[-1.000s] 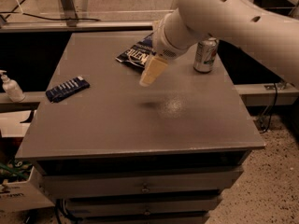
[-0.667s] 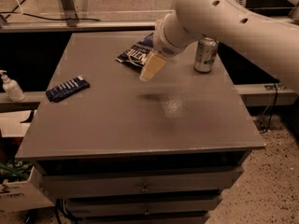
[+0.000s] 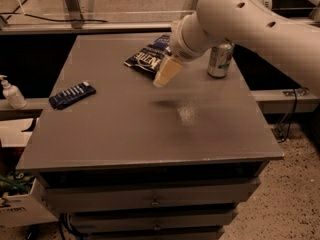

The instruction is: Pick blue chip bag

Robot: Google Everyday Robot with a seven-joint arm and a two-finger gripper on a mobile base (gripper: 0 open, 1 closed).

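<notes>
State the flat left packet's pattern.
Dark blue packet with white stripes, camera view. The pincer hangs by the blue chip bag.

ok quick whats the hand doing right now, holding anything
hand: empty, open or closed cannot be told. It hangs just above the table, at the near right edge of the blue chip bag, which lies flat on the table.

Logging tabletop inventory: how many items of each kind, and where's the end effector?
Chip bags: 1, the blue chip bag
Flat packets: 1, the striped packet
Cans: 1, the soda can
Total: 3
The end effector hovers above the table, beside the bag.
</notes>
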